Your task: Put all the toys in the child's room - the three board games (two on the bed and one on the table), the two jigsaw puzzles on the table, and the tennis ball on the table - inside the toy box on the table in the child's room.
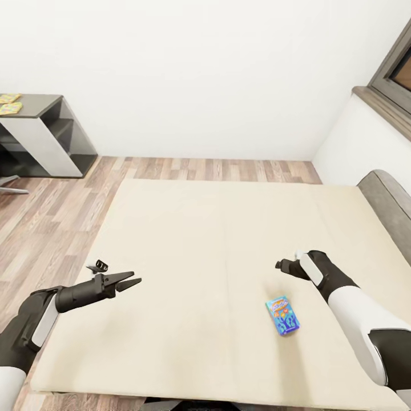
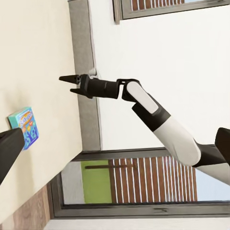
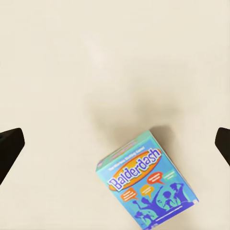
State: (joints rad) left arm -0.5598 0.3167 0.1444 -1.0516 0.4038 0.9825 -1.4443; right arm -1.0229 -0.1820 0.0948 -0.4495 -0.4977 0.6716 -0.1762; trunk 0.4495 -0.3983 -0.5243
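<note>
Head view: a blue board game (image 1: pixel 283 315) lies flat on the cream bed (image 1: pixel 217 240), near its right side. The left gripper (image 1: pixel 129 280) hovers over the bed's left edge, jaws wide open and empty. The right gripper (image 1: pixel 283 264) hangs just beyond the box; its jaws cannot be judged here. Two jigsaw puzzles (image 1: pixel 9 103) rest on the far-left surface (image 1: pixel 40 103).

Left wrist view: the right gripper (image 2: pixel 72 82) shows its jaws apart, holding nothing.

Right wrist view: the box (image 3: pixel 148 184) lies between wide-spread fingers (image 3: pixel 9 146).

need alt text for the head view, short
A small blue board game box lies flat on a wide cream bed, between the robot's two arms and close to the right hand. The left hand hovers open over the bed's left side. A grey desk stands at the far left against a white wall.
</note>
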